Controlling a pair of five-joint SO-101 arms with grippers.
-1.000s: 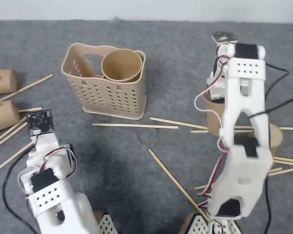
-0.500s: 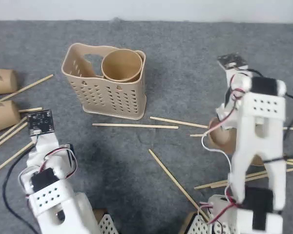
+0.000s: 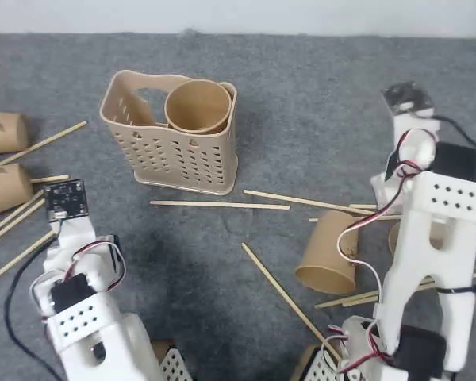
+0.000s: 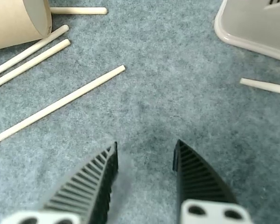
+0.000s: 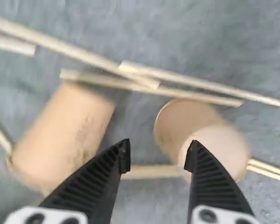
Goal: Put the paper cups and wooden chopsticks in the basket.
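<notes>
Right end effector (image 5: 159,145) hangs part open and empty, over the gap between two tipped cups: fallen cup (image 5: 60,135) off one finger, second cup (image 5: 200,133) off the other. From above, the fallen cup lies on its side, long axis running roughly toward the arm's base. The basket (image 3: 170,151) sits well apart. Right arm is clearly nearer. Left end effector (image 4: 144,151), open and empty, hovers over the grey carpet.
</notes>
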